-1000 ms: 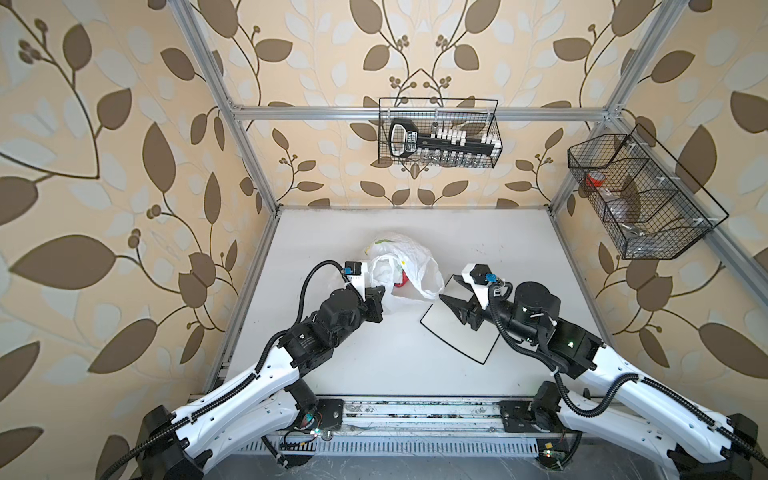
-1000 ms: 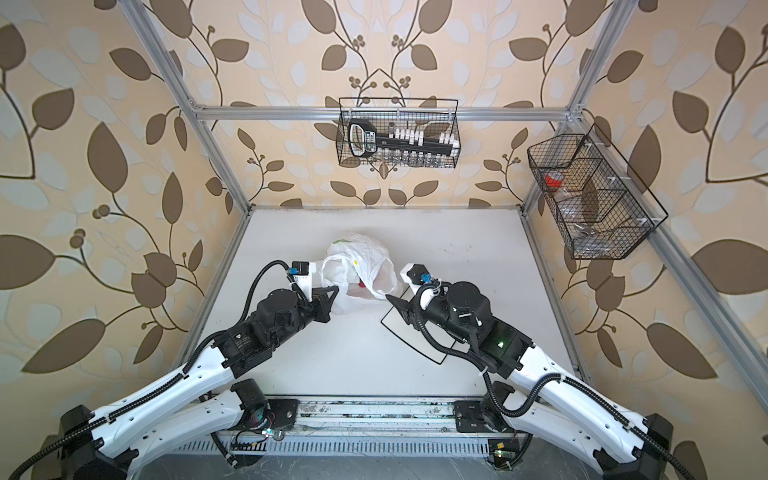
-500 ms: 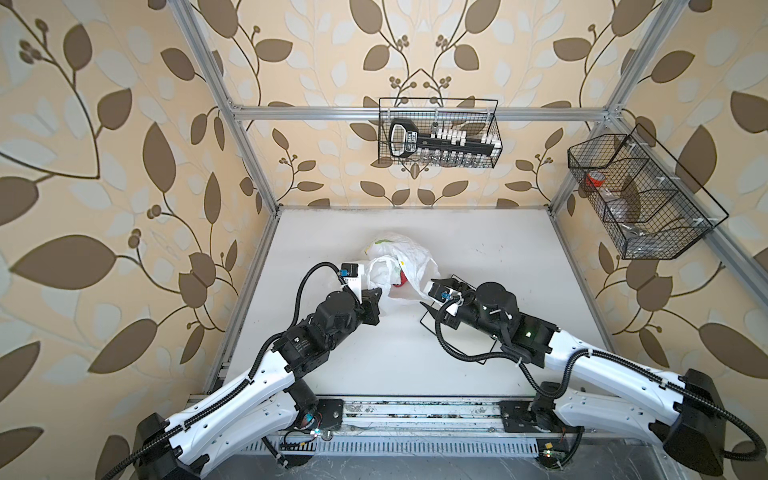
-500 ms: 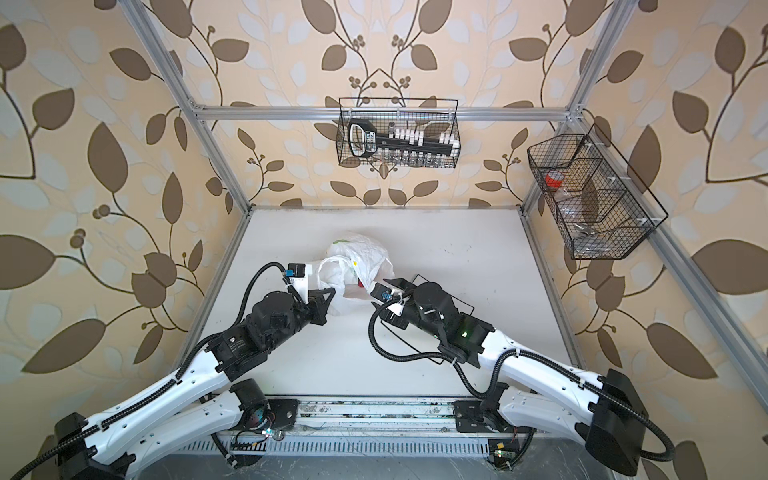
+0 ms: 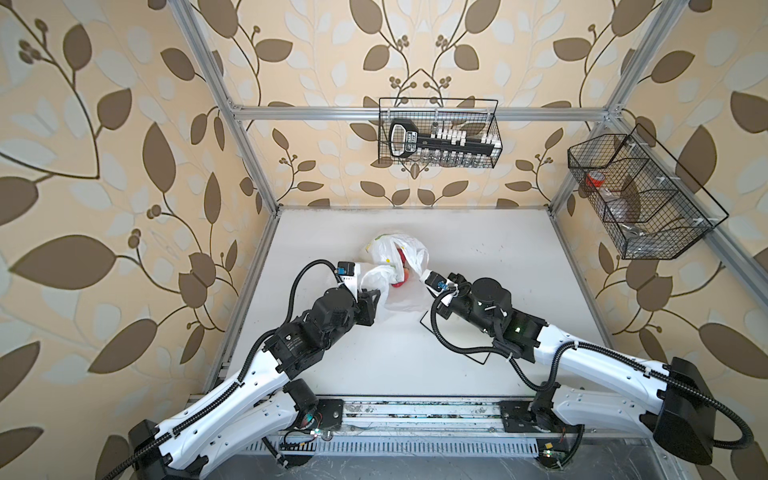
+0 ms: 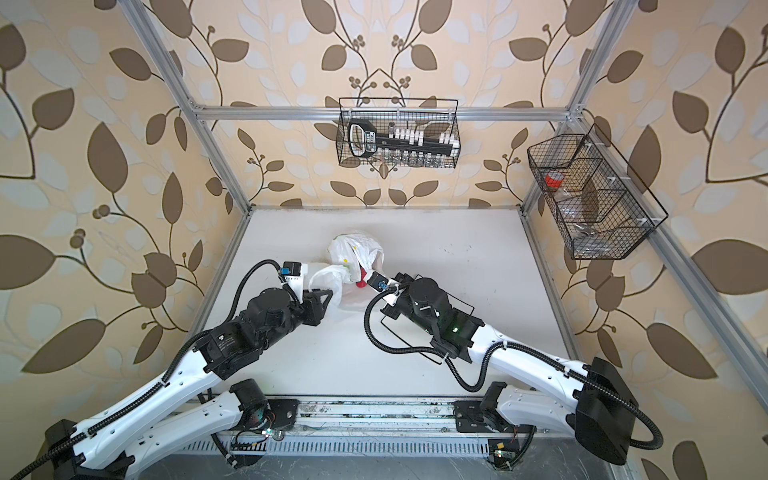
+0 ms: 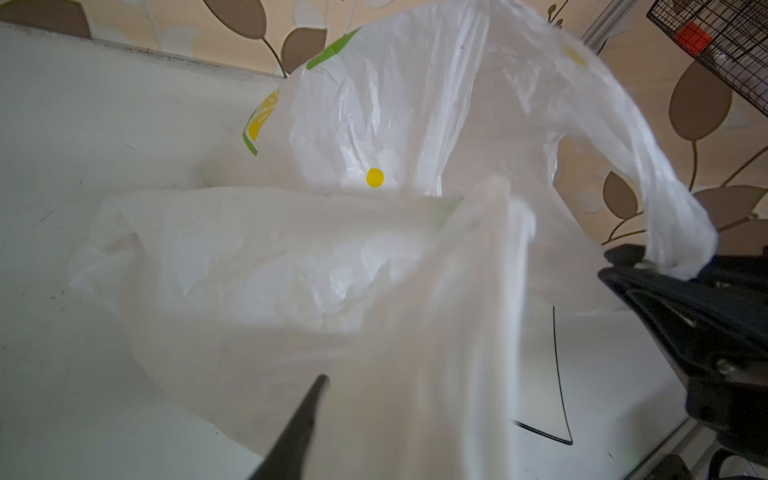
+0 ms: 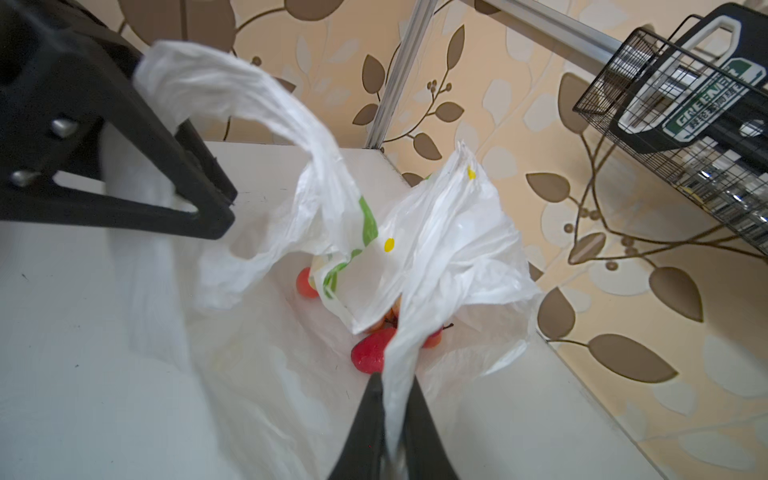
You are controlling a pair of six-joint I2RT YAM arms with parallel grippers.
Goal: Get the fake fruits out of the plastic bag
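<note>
Crinkly translucent lemon-print plastic bag [image 8: 453, 253], red fake fruits [image 8: 371, 354] inside; right jaws tight on its film, left jaws apart

Bag [image 8: 457, 249] — thin, crinkly translucent plastic; strawberry [image 8: 370, 353] glossy red; table [image 5: 478, 249] matt white, scuffed; far basket [image 5: 438, 100] — black wire mesh.

Item I operate remotely: robot test cell, laboratory type. Evidence: aluminium frame [image 5: 415, 113] boxing a white desk [image 5: 478, 249]; leaf-print wallpaper panels [image 5: 104, 166] serving as walls; far wire basket [image 5: 440, 135] and right wire basket [image 5: 640, 203] hung at the walls; mounting rail [image 5: 415, 409] at the near edge, bearing left arm [image 5: 253, 378] and right arm [image 5: 602, 363].
</note>
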